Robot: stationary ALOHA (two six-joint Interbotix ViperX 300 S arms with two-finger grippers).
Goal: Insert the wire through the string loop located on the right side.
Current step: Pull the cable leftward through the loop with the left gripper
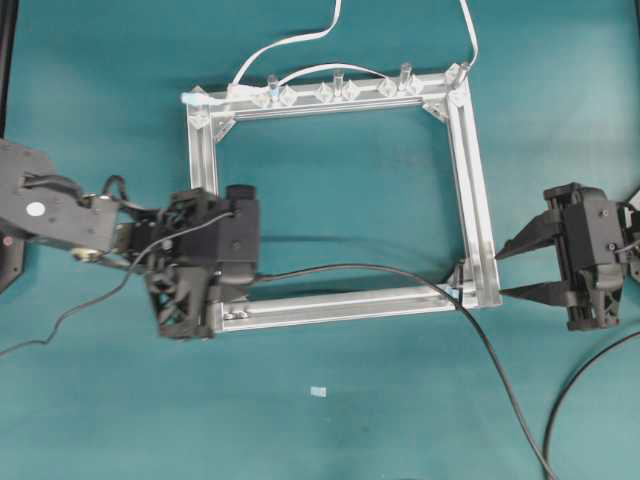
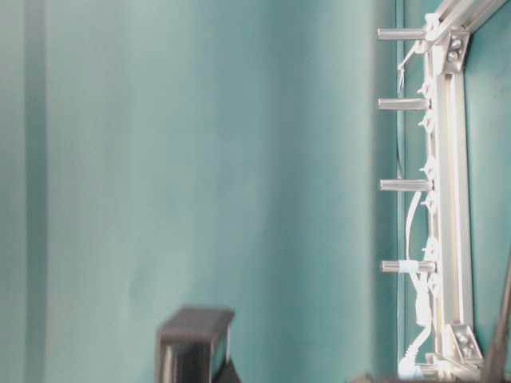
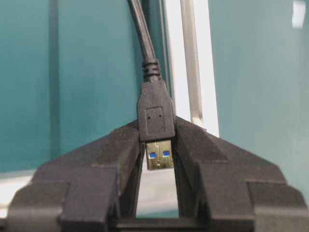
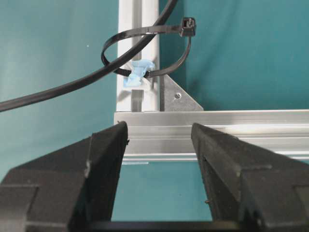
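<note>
**Wire already through the loop; plug held at lower left**

My left pincer (image 1: 200, 300) sits at the lower left corner of the frame (image 1: 470, 170) in the overhead view. The left wrist view shows it closed on the plug (image 3: 156, 118) of the wire (image 1: 350, 268), its metal tip pointing back between the jaws and the cable running away from me along the rail.

From the plug the wire's long axis runs rightward across the overhead picture, just above the lower rail, to the lower right corner. There it passes the loop (image 4: 145, 50). In the right wrist view the loop stands up from the corner, fastened beside a blue blob, and the wire goes through its opening from lower left to upper right. It then trails toward the bottom right of the overhead view.

My right pincer (image 1: 520, 268) stands wide, holding nothing, just right of that corner, jaws pointing at it. It is by far the nearer to the loop.

Judgement: threading looks done; any further pull goes leftward along the rail.

No readable brand, label or writing anywhere.
</note>
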